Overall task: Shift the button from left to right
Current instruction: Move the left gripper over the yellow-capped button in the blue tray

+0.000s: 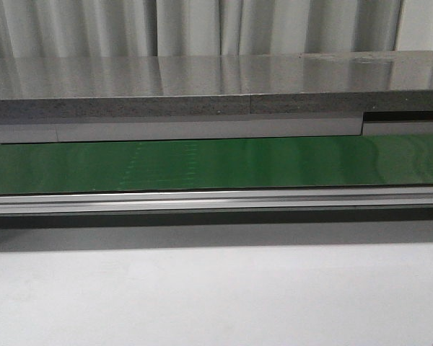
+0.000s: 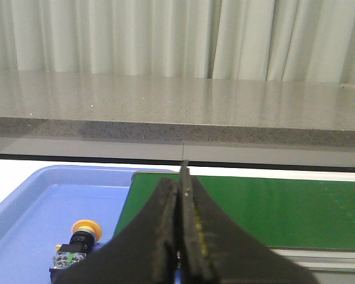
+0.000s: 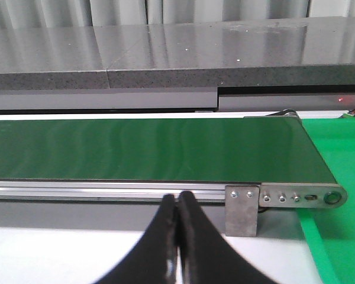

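The button point(image 2: 76, 241), a yellow-orange round cap on a black body with greenish marks, lies on its side in a blue tray point(image 2: 35, 201) in the left wrist view. My left gripper point(image 2: 178, 184) is shut and empty, above and beside the button, over the tray's edge by the green belt point(image 2: 272, 207). My right gripper point(image 3: 177, 198) is shut and empty, over the white table in front of the belt's metal rail point(image 3: 106, 189). Neither gripper nor the button shows in the front view.
The green conveyor belt point(image 1: 216, 162) runs across the front view behind a metal rail point(image 1: 216, 200). A grey stone counter point(image 1: 216, 79) and curtains stand behind it. A green tray point(image 3: 343, 177) lies at the belt's right end, next to a metal bracket point(image 3: 242, 210).
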`<state>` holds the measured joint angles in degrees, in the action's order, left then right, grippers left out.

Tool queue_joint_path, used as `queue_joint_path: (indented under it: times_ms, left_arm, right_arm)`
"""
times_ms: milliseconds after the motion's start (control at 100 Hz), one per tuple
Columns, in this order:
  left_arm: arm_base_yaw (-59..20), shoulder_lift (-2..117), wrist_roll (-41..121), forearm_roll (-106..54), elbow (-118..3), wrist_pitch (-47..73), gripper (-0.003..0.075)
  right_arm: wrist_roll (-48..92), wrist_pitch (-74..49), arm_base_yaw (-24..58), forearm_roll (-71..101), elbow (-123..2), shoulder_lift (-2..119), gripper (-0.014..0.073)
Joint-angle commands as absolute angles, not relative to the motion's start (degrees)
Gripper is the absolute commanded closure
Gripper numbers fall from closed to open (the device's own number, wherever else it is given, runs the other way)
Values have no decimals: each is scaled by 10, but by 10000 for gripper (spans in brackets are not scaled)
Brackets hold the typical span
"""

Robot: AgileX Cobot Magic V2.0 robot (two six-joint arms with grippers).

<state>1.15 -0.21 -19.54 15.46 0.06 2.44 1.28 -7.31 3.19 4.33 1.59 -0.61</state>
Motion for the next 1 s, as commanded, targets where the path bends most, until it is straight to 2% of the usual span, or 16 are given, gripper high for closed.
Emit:
queue_joint_path:
  times_ms: [0,530,730,990]
  left_arm:
    - [7,-19,-201,154,27,-18,741]
    - [7,-19,-201,156,11,-44,741]
    - [7,25,-201,149,-79,89,741]
    - [7,180,-201,136,-249,235,741]
  right_arm:
    - [13,-24,33,39,6,-17,662]
    - [13,-24,33,39,6,-17,662]
    - [13,-24,33,39,6,-17,662]
    - [13,-24,33,39,6,-17,662]
